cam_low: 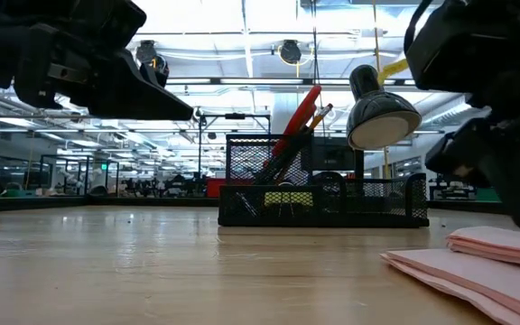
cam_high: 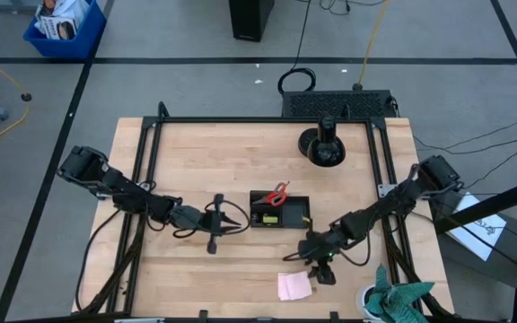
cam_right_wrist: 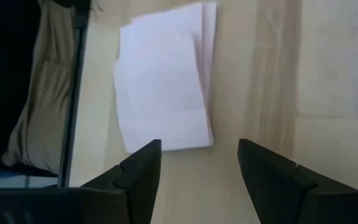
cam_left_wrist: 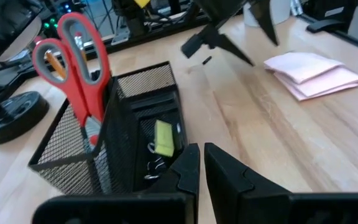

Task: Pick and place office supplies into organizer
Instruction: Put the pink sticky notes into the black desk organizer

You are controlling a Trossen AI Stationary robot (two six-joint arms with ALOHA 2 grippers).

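Note:
The black mesh organizer [cam_high: 281, 215] stands mid-table. It holds red-handled scissors [cam_left_wrist: 73, 68], an orange pencil [cam_left_wrist: 55, 62], a yellow-green eraser [cam_left_wrist: 164, 138] and a small binder clip [cam_left_wrist: 153, 168]. The pink sticky-note pad [cam_high: 294, 285] lies flat on the wood toward the near edge. My right gripper [cam_right_wrist: 197, 165] hovers open just above the table beside the pad [cam_right_wrist: 163, 87], on its right, pointing slantwise down. The pad lies just ahead of the fingertips, untouched. My left gripper [cam_left_wrist: 201, 168] is shut and empty, left of the organizer [cam_left_wrist: 123, 143].
A round black stand with a lamp [cam_high: 323, 146] sits at the far side, behind the organizer. A teal-green cloth [cam_high: 398, 301] lies at the near right corner. Black frame rails [cam_high: 142, 179] run along the table's edges. Bare wood lies left of the pad.

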